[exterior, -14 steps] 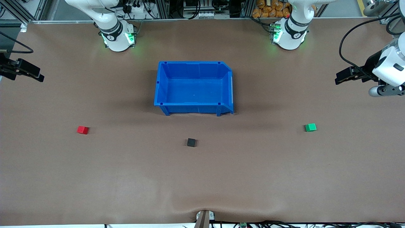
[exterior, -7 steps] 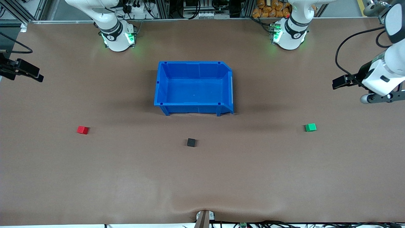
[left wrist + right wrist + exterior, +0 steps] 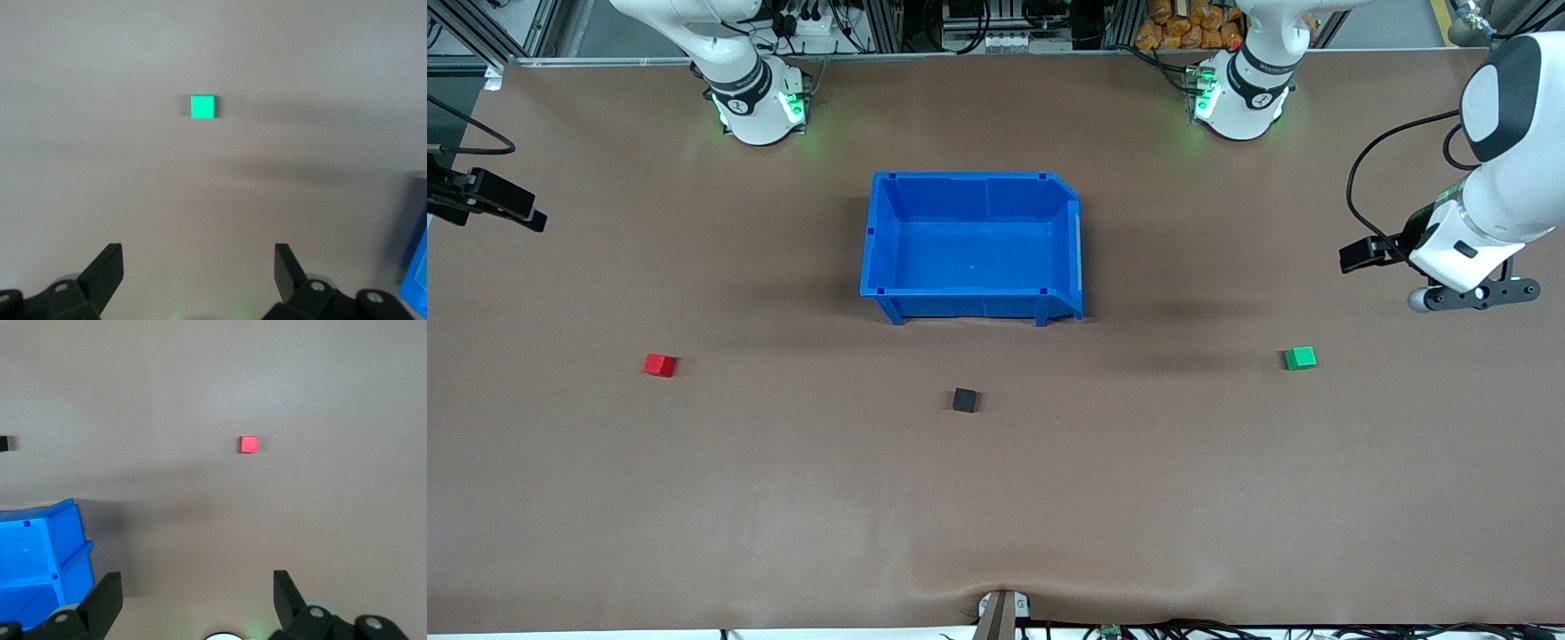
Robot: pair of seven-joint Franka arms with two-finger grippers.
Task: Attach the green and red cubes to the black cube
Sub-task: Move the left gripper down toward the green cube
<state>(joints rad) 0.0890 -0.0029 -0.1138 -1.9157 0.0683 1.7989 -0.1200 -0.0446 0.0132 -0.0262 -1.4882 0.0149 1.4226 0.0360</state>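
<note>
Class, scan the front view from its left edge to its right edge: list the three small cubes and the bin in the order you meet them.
red cube → blue bin → black cube → green cube

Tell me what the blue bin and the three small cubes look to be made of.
Blue bin: likely moulded plastic, with a faint sheen and ribbed rim. Green cube and red cube: solid, evenly coloured, matte faces; plastic, foam or painted wood, can't tell. Black cube: matte, no highlights; material unclear.
</note>
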